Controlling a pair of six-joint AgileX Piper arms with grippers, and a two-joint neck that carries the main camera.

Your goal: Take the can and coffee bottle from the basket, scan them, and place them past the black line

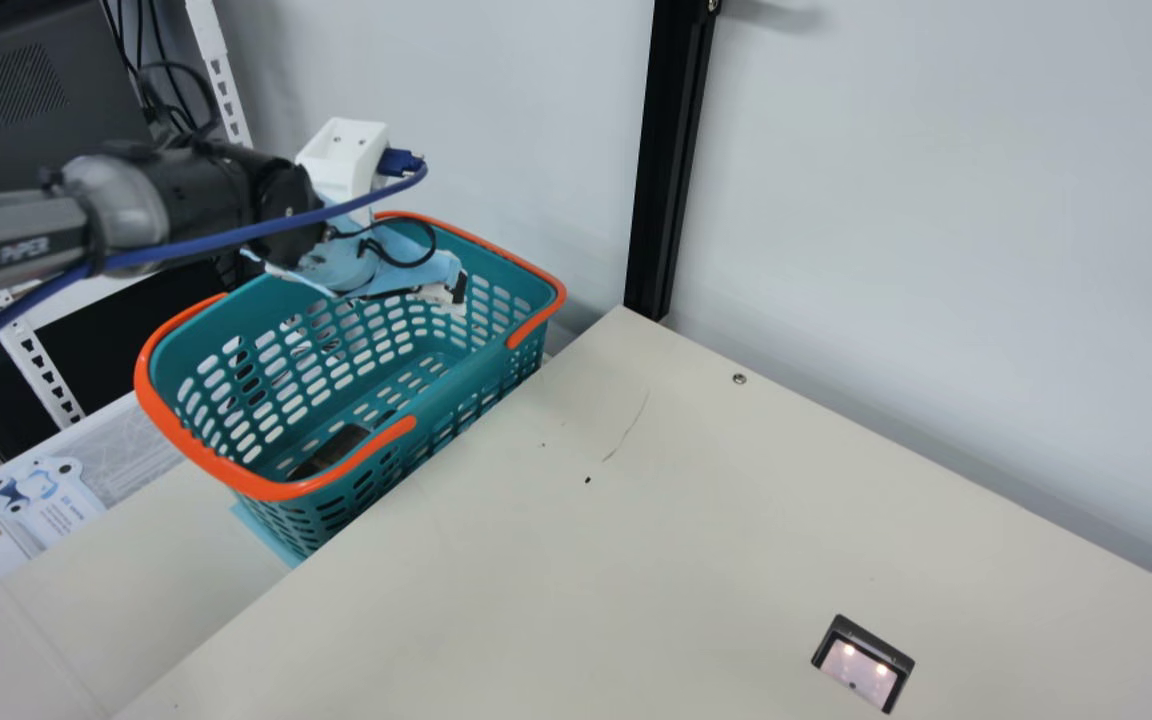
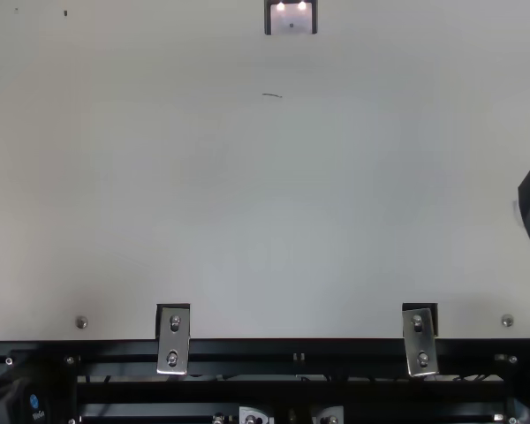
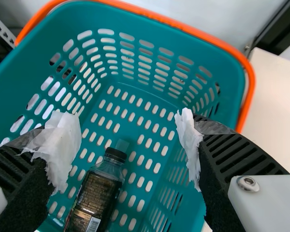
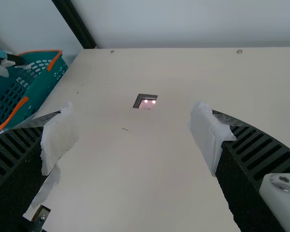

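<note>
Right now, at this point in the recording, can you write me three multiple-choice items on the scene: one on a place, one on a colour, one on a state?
1. Where is the bottle?
A) On the cream table
B) Inside the basket
C) Held by the right end effector

2. What colour are the basket's handles?
A) Orange
B) Black
C) Yellow

3. How is the left end effector?
A) Shut on the bottle
B) Shut on nothing
C) Open

Key:
1. B: the left wrist view shows its cap and dark label within the slotted teal walls.
2. A: bright orange bands run round the teal rim in the main view.
3. C: its two fingers stand well apart, with nothing clasped.
</note>
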